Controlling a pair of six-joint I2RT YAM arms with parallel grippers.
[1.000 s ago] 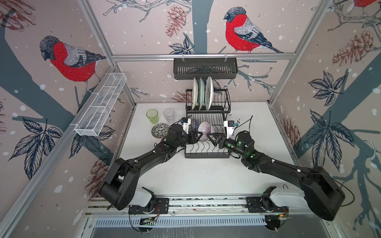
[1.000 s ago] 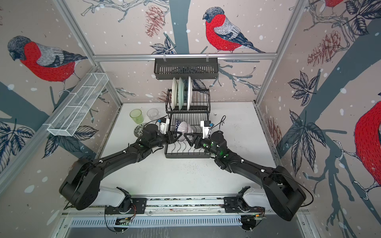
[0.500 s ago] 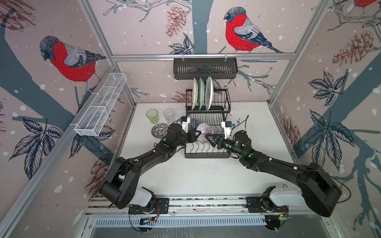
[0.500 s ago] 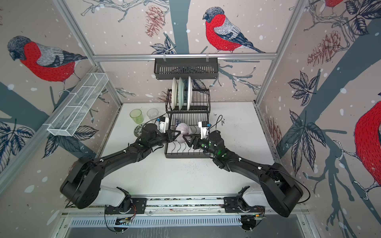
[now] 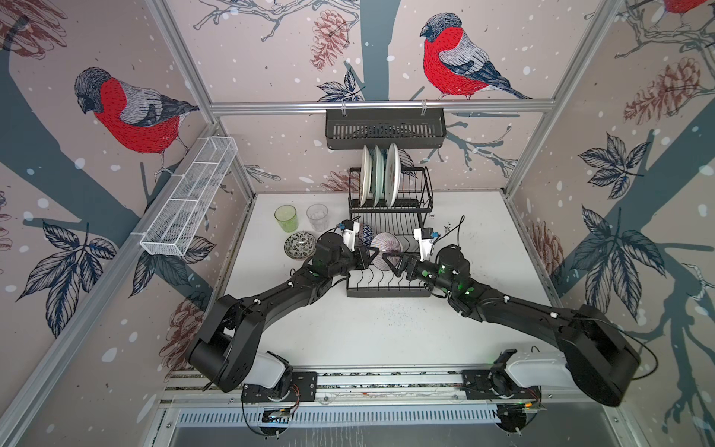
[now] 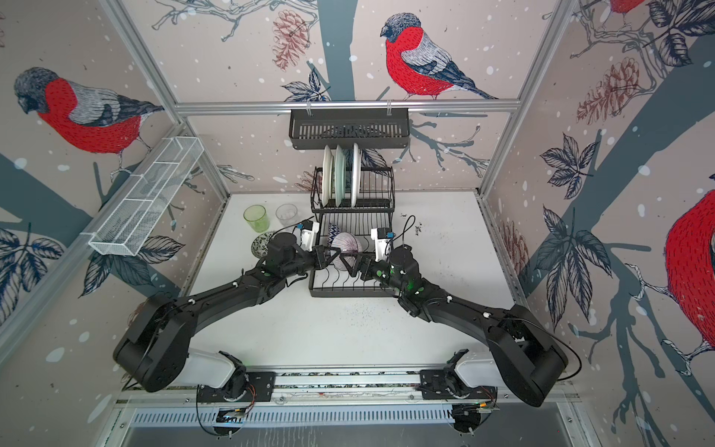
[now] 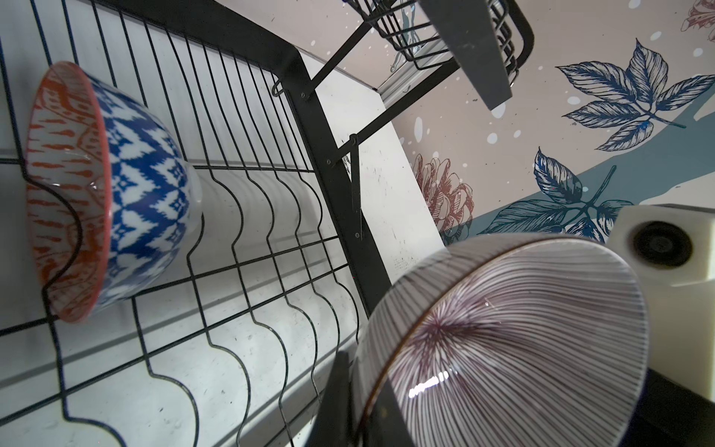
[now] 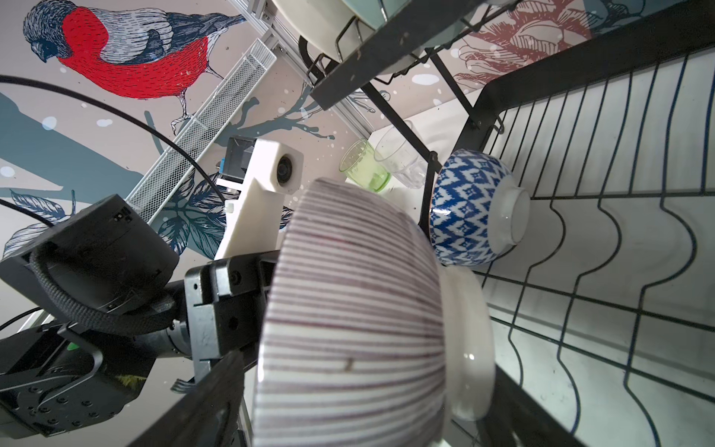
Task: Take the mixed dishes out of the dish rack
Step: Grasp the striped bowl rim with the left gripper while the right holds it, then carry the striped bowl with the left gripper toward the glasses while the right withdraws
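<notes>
A purple-striped bowl (image 5: 388, 245) (image 8: 348, 309) is held on edge over the lower tier of the dish rack (image 5: 389, 288). My left gripper (image 5: 373, 255) (image 7: 361, 375) is shut on its rim, one finger inside and one outside. My right gripper (image 5: 391, 263) (image 8: 367, 387) stands open, its fingers either side of the same bowl. A blue-patterned bowl (image 5: 365, 234) (image 7: 147, 193) leans on edge in the rack behind. Three plates (image 5: 377, 174) stand in the upper tier. On the table to the left are a green tumbler (image 5: 286, 217), a clear tumbler (image 5: 317, 216) and a dark-patterned bowl (image 5: 300, 244).
A black slotted basket (image 5: 385, 127) hangs on the back rail just above the plates. A long white mesh basket (image 5: 189, 197) runs along the left wall. The white table (image 5: 387, 329) stretches in front of the rack, between my two arms.
My left gripper has shut on the striped bowl's rim. My right gripper has opened wider around the bowl. The bowl itself has hardly moved.
</notes>
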